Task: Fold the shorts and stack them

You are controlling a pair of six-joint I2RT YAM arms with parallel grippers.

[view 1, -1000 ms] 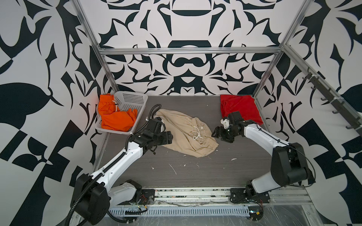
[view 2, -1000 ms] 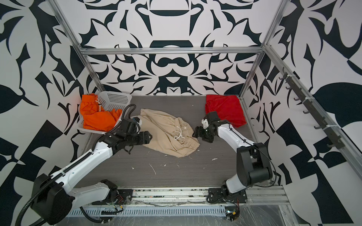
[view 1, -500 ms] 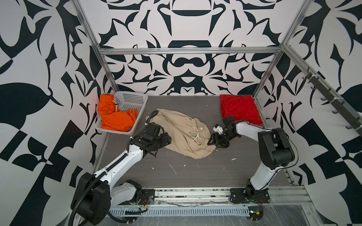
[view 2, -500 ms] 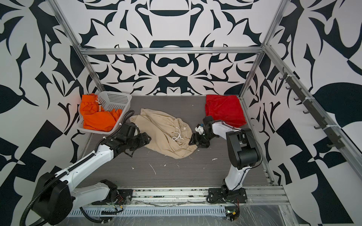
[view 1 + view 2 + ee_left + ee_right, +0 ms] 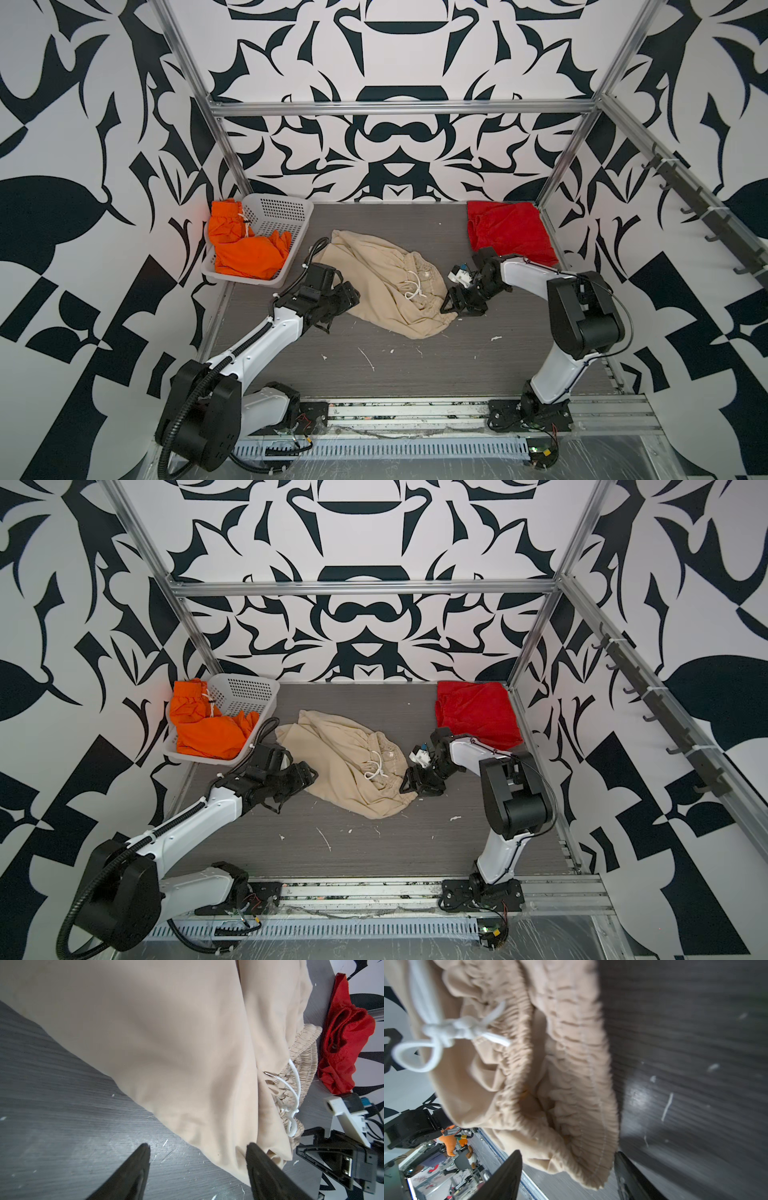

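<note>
Top view, step: beige shorts (image 5: pixel 382 282) lie crumpled at centre of table (image 5: pixel 415 365); I judge spreading is in hand.
Others: red shorts (image 5: pixel 511 232) folded, far right corner; orange shorts (image 5: pixel 245 249) in basket (image 5: pixel 291 216).
Right gripper (image 5: pixel 568 1155): my jaws stand apart, straddling the waistband (image 5: pixel 581 1064), nothing clamped.
Left gripper (image 5: pixel 198 1146): wide, at the fabric edge, empty.
Next: pinch both ends, pull flat.

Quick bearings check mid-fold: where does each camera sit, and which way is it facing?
Both top views: high on the arm-base side, looking down across the table; both arms show, left gripper and right gripper flanking the beige shorts.
Left wrist: low by the table, facing across the beige shorts toward the red shorts; its open fingers show.
Right wrist: low, facing the beige waistband between its open fingers.
Shared: both wrist views catch the white drawstring.
</note>
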